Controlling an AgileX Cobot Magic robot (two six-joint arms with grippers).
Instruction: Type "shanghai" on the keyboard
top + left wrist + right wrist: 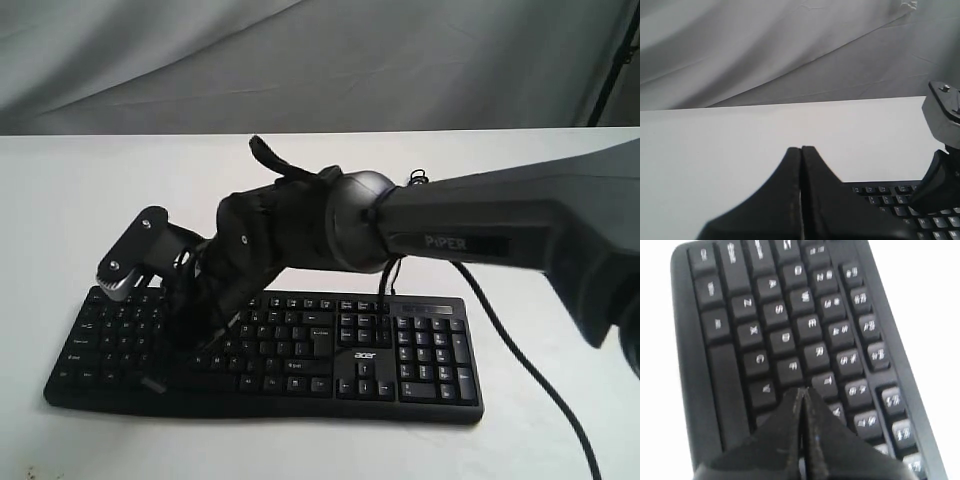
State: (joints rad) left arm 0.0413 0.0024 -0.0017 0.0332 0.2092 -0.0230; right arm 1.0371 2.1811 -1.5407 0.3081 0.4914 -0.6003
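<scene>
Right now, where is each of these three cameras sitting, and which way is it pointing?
Exterior: off the arms, slightly above, facing the keyboard from its spacebar side on the white table; the right arm reaches across it.
Left wrist: rides behind the shut left claw, looking along it over the table toward grey cloth.
Right wrist: rides behind the shut right claw, looking down at letter keys.
Shared: all three show the keyboard.

Keyboard (300,360): black, full-size with number pad, white legends, acer logo; lies flat on white table (80,200).
</scene>
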